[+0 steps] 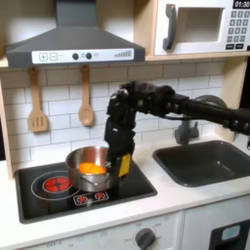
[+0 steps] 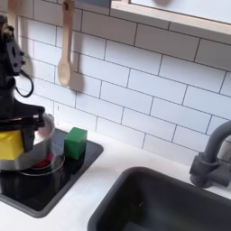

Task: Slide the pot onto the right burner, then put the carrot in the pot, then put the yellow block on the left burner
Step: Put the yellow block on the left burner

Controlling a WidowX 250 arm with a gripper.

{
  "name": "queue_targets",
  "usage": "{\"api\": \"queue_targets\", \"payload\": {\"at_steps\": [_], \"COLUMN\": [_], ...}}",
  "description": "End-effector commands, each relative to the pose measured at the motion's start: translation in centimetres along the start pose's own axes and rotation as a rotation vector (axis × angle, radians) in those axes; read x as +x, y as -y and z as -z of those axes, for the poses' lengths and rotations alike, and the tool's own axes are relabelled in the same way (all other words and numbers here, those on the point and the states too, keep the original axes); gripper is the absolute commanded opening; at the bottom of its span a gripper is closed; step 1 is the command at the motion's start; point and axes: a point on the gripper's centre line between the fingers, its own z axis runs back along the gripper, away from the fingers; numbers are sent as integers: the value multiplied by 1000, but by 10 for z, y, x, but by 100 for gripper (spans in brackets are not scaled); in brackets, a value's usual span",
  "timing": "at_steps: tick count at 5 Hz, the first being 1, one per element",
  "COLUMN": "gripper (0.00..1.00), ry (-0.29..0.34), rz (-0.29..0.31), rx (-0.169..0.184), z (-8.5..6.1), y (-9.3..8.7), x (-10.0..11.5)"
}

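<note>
Currently gripper (image 2: 11, 137) is clamped on the yellow block (image 2: 9, 144), just beside the pot (image 1: 90, 168) on the right burner (image 1: 109, 186), so the left burner (image 1: 55, 183) lies toward the first exterior view's left of it.

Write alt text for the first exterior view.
A black robot arm reaches from the first exterior view's right, its gripper low beside a steel pot holding something orange, on a black toy cooktop. A sink lies right.
</note>
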Motion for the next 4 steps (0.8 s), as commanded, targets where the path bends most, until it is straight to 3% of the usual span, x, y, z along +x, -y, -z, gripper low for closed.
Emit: {"api": "queue_targets", "payload": {"at_steps": [1,4], "gripper": [0,0], "ry": [-11,-11], "rz": [-44,-88], "rx": [14,27], "z": [5,4], "y": [-15,-29], "x": [14,27]}}
